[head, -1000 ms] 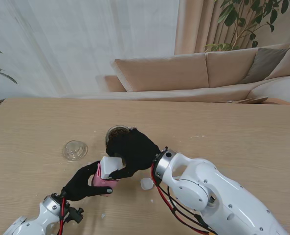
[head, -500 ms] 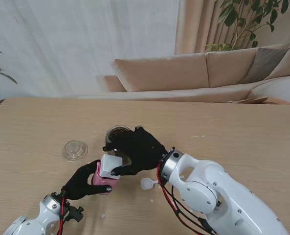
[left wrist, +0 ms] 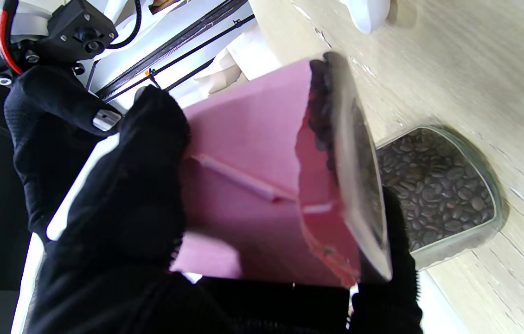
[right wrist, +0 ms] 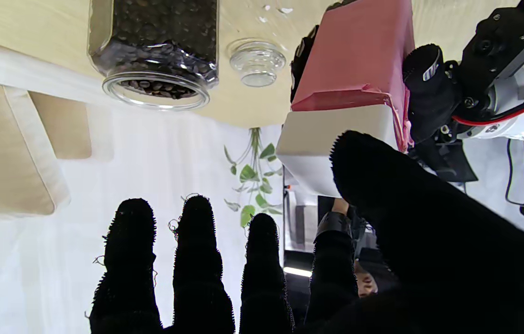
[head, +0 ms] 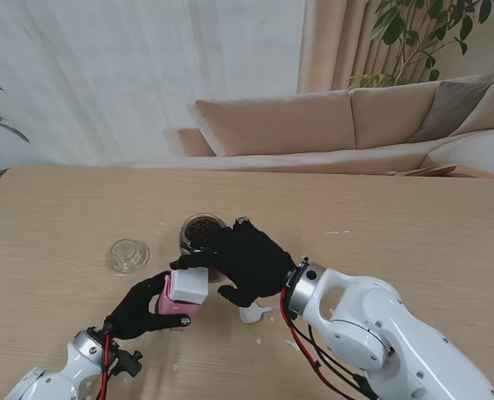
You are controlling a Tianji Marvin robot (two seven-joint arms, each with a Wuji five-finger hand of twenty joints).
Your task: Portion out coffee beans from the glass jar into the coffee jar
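Count on the table (head: 413, 208): one glass jar (head: 201, 231) of beans, open-topped; one pink coffee jar (head: 182, 297) with a white lid (head: 190, 286) sitting on it; one clear glass lid (head: 128, 255) lying alone to the left; one small white scoop (head: 253, 313), lying just right of the pink jar.

Left hand (head: 138, 308): fingers wrapped around the pink coffee jar, clamped on it. The wrist view shows beans inside, behind a clear side panel.

Right hand (head: 242, 258): fingers spread apart, holding nothing. It hovers just right of the white lid, thumb close to the lid. Whether it touches the lid cannot be told. The glass jar stands just beyond this hand, farther from the robot, uncovered in the stand view.

Change against one second ago: the right hand was over the glass jar's mouth with its fingers at the white lid; it has since pulled back rightward, exposing the jar. The scoop has not moved.
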